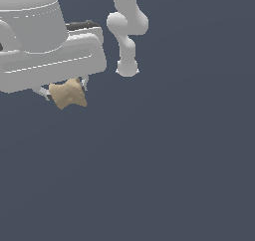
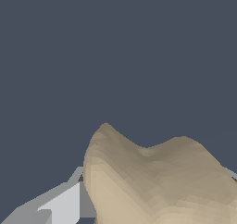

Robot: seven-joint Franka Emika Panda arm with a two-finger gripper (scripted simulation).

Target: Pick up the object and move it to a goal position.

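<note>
At the exterior view's upper left, the white end effector hangs under the bulky wrist housing, its two thin fingers pinching the tan lump from either side. The lump sits between the fingertips, against the plain dark ground. To the right, the arm's pale links rise. In the wrist view the lump fills the foreground beside one grey finger.

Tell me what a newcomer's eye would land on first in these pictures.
The tan lump stands out first: the only warm colour on a flat dark grey ground, sitting between the fingers of the white gripper at the exterior view's upper left. In the wrist view the lump looms large, with one pale finger beside it.
</note>
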